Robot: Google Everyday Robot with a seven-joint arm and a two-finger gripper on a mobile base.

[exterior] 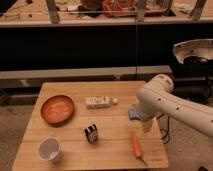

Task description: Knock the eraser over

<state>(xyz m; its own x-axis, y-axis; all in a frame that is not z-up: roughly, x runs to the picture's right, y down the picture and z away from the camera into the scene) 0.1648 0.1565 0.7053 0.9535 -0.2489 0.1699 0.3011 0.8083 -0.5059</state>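
Note:
The eraser (pixel 91 133) is a small black block with a white patch, standing upright near the middle of the wooden table (pixel 115 152). My white arm reaches in from the right over the table's right side. Its lower end, where the gripper (pixel 146 127) is, hangs to the right of the eraser and apart from it, just above an orange carrot (pixel 137 144).
An orange plate (pixel 57 109) lies at the left and a white cup (pixel 50 149) stands at the front left. A pale cream oblong with a round cap (pixel 99 102) lies behind the eraser. A blue sponge (pixel 132 114) is partly hidden by my arm.

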